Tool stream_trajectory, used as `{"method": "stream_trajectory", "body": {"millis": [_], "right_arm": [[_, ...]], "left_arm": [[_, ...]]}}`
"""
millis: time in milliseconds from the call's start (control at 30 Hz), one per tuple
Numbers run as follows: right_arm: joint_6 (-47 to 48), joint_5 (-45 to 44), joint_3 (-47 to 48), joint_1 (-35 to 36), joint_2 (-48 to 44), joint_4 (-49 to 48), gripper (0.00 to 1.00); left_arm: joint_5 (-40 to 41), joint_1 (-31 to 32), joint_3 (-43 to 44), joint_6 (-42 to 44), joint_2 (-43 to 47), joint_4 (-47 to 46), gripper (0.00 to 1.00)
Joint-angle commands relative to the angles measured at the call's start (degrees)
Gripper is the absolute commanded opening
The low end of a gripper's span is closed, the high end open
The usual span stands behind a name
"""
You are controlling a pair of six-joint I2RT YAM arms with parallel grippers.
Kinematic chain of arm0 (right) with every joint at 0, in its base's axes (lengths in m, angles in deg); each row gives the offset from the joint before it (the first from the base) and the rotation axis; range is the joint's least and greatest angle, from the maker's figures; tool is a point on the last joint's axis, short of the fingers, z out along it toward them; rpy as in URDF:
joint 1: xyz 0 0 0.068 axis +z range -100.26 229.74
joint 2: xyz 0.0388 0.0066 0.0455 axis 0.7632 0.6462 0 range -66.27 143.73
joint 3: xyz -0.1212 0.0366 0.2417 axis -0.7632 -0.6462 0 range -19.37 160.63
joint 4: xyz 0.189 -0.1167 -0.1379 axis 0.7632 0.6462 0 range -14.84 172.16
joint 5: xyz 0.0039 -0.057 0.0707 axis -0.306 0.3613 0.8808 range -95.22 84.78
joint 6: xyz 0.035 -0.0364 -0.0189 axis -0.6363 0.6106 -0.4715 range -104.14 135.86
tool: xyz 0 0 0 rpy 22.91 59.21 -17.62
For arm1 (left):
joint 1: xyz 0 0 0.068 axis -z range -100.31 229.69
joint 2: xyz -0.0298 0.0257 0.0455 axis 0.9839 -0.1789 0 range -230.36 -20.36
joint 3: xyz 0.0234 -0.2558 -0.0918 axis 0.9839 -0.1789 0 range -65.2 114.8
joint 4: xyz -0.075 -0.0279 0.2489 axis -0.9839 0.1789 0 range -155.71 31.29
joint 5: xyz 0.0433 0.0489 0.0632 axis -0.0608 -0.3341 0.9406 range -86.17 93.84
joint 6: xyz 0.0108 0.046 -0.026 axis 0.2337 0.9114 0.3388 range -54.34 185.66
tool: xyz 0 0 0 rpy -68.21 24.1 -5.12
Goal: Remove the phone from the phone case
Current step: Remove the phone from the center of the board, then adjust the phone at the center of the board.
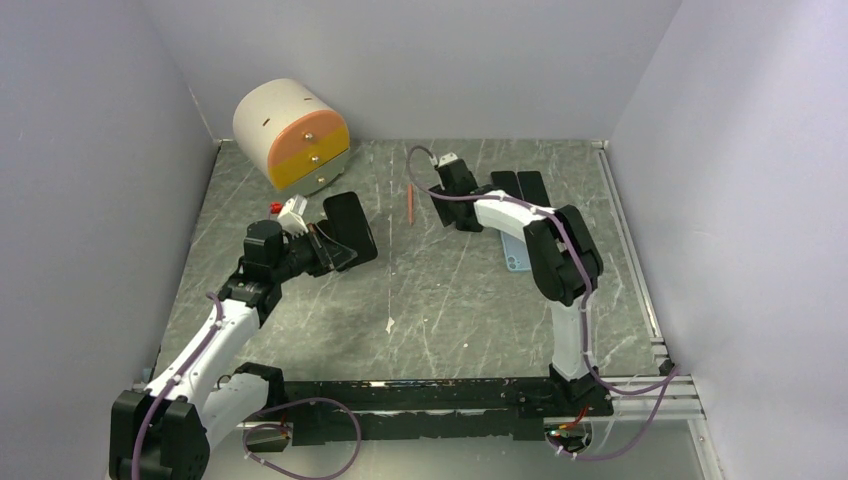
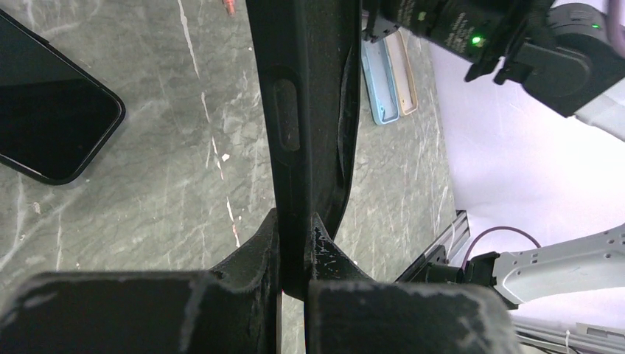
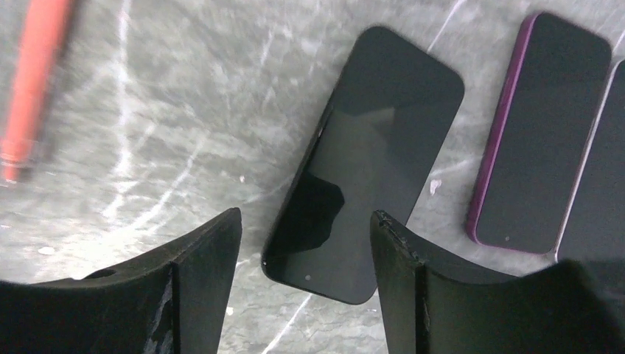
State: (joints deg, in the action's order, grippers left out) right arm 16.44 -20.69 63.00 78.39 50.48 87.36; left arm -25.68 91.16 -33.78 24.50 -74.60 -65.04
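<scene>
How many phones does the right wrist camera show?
3. A black phone lies under the open right gripper; a purple-edged phone is to its right; a third phone is cut by the frame edge. Others may be hidden.

White-and-black arms (image 1: pixel 566 335), purple cables (image 1: pixel 640 425), scuffed black jaws, perhaps rubber-padded.

A drawer unit (image 1: pixel 293 133) is set in the far left corner of the table (image 1: pixel 450 310). A stick (image 1: pixel 410 203) is laid near the middle of the far edge. Right of it a bare phone (image 3: pixel 368 162) is laid flat, with a cased phone (image 3: pixel 542 133) just beside it. Nearer, toward the right edge, a spare case (image 1: pixel 513 255) is placed. A phone case (image 1: pixel 348 228) is held above the left half.
</scene>
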Motion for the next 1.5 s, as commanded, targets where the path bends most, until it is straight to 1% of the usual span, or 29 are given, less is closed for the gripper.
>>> {"method": "stream_trajectory", "body": {"millis": [0, 400, 733, 1033, 1200, 1467], "right_arm": [[4.3, -5.7, 3.8, 0.7, 2.7, 5.5, 0.66], [8.2, -7.4, 3.4, -0.5, 5.1, 5.7, 0.47], [11.0, -5.4, 3.5, -3.2, 5.9, 3.8, 0.37], [13.0, -3.7, 5.7, -3.9, 8.3, 2.9, 0.32], [11.3, -3.6, 8.0, -4.0, 9.9, 3.2, 0.30], [8.8, -6.2, 13.6, -4.3, 13.7, 5.5, 0.27]], "left_arm": [[0.5, 0.2, 2.9, 0.6, -0.1, -0.9, 0.03], [0.5, 0.2, 3.3, 0.8, -0.8, -0.8, 0.02], [0.0, 0.2, 3.7, 0.6, -1.1, -0.8, 0.02], [-0.3, 0.2, 4.2, 0.6, -1.3, -0.8, 0.03], [-0.3, 0.2, 4.4, 0.5, -1.3, 0.5, 0.02], [-0.4, 0.2, 4.9, 0.4, -1.3, 1.2, 0.03]]}}
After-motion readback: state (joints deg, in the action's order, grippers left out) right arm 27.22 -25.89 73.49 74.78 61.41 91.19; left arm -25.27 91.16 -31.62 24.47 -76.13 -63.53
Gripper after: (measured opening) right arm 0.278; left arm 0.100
